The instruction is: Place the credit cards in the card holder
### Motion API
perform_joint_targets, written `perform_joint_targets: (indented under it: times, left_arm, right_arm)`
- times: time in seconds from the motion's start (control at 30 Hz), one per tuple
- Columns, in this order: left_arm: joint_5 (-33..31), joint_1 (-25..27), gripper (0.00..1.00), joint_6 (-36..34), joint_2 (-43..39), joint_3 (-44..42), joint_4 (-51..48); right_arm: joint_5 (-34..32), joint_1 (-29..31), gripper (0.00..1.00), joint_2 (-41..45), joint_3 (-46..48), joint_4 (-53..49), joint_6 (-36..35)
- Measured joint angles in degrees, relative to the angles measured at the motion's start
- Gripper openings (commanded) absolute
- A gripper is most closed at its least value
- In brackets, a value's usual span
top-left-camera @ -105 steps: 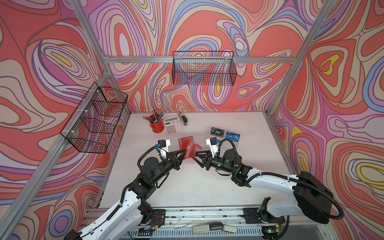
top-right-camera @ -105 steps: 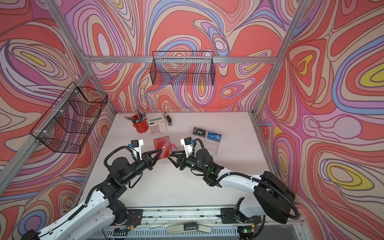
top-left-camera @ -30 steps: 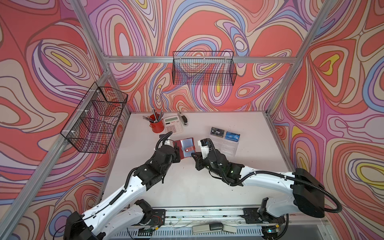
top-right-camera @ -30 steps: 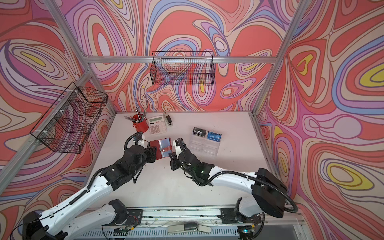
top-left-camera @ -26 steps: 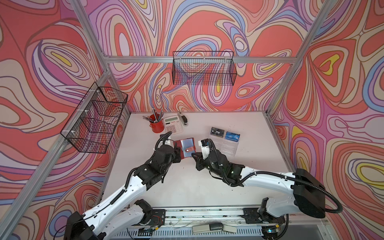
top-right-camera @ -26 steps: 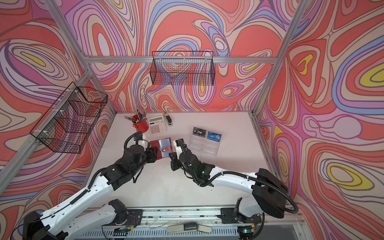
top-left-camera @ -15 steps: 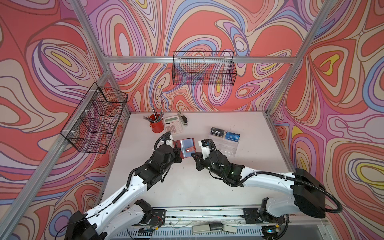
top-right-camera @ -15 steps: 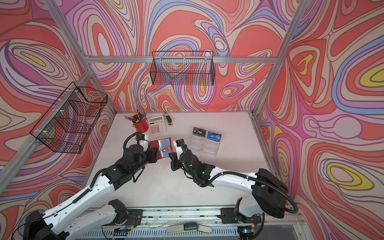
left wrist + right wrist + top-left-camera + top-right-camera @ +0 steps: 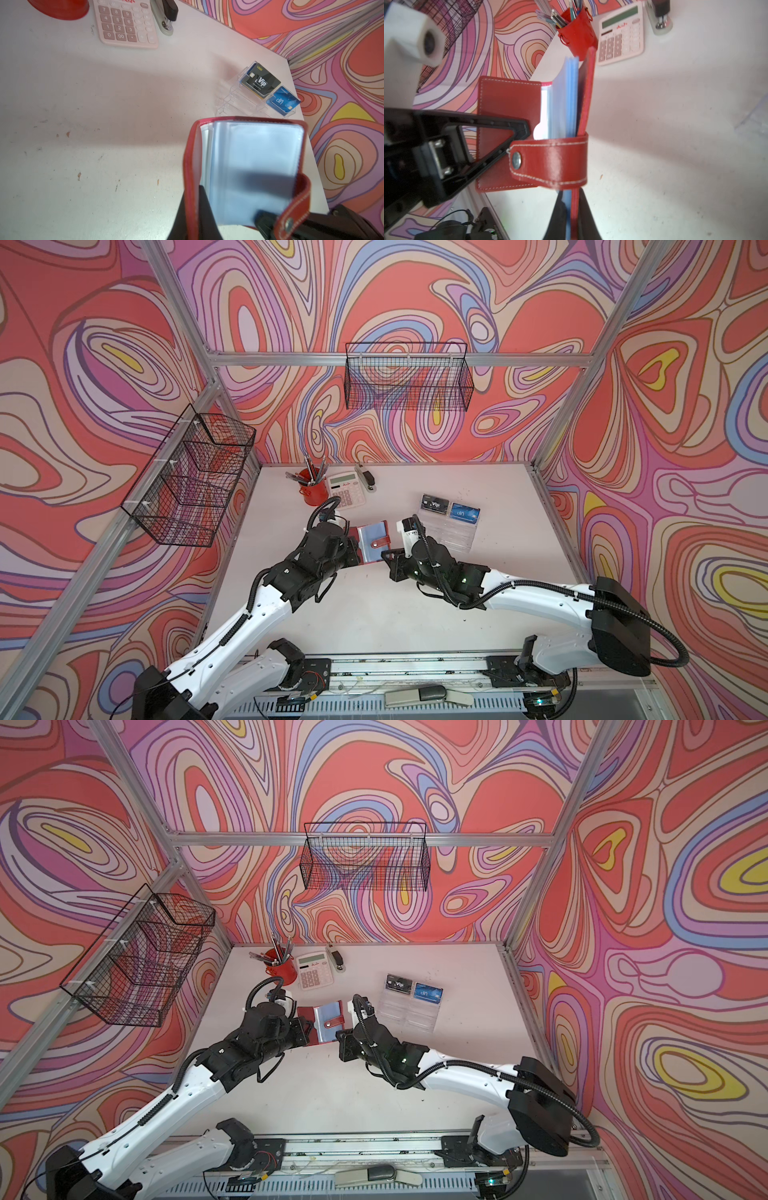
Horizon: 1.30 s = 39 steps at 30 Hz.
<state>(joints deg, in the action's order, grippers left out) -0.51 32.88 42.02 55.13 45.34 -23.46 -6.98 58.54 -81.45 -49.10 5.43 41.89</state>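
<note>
The red card holder (image 9: 372,540) (image 9: 328,1020) hangs open between my two grippers over the middle of the table, its bluish clear sleeves facing up. My left gripper (image 9: 354,548) (image 9: 192,194) is shut on the left cover. The right gripper (image 9: 390,558) (image 9: 574,200) is shut on the right cover together with some sleeves, and the snap strap (image 9: 550,160) curls loose over them. Two of the credit cards, a black VIP one (image 9: 434,504) (image 9: 262,83) and a blue one (image 9: 465,513) (image 9: 283,101), stand in a clear acrylic stand (image 9: 446,533) behind the right gripper.
At the back left of the table stand a red pen cup (image 9: 312,491), a beige calculator (image 9: 346,490) and a stapler (image 9: 365,480). Wire baskets hang on the left wall (image 9: 187,485) and the back wall (image 9: 409,381).
My left gripper has just closed on the holder's left cover. Earlier the holder was closed between the grippers; now it is spread open.
</note>
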Motion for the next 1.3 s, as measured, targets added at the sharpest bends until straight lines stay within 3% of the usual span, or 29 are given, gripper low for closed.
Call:
perform_joint_targets:
  times: [0.3, 0.43, 0.7, 0.97, 1.1, 1.3]
  left_arm:
    - [11.5, 0.1, 0.0, 0.0, 0.1, -12.3, 0.9]
    - [13.7, 0.2, 0.0, 0.0, 1.5, -14.8, 3.9]
    - [17.8, 0.6, 0.0, 0.3, 11.8, -19.5, 15.9]
    - [18.5, 0.6, 0.0, 0.7, 15.0, -20.0, 19.9]
    - [18.7, 0.6, 0.0, 0.7, 15.1, -20.0, 20.6]
    - [15.3, -0.3, 0.0, 0.7, 17.9, -20.7, 19.5]
  right_arm:
    - [-3.3, 7.2, 0.0, 0.3, 12.2, 2.4, 12.3]
    - [-4.9, 8.6, 0.0, 0.8, 14.9, 4.1, 15.8]
    - [-5.3, 8.7, 0.0, -0.3, 17.5, 4.2, 19.9]
    - [-6.8, 8.7, 0.01, -2.4, 18.1, 4.9, 22.4]
    - [-7.8, 8.7, 0.15, -2.4, 18.4, 4.9, 23.3]
    - [-13.0, 8.4, 0.28, -2.3, 18.8, -1.0, 24.0]
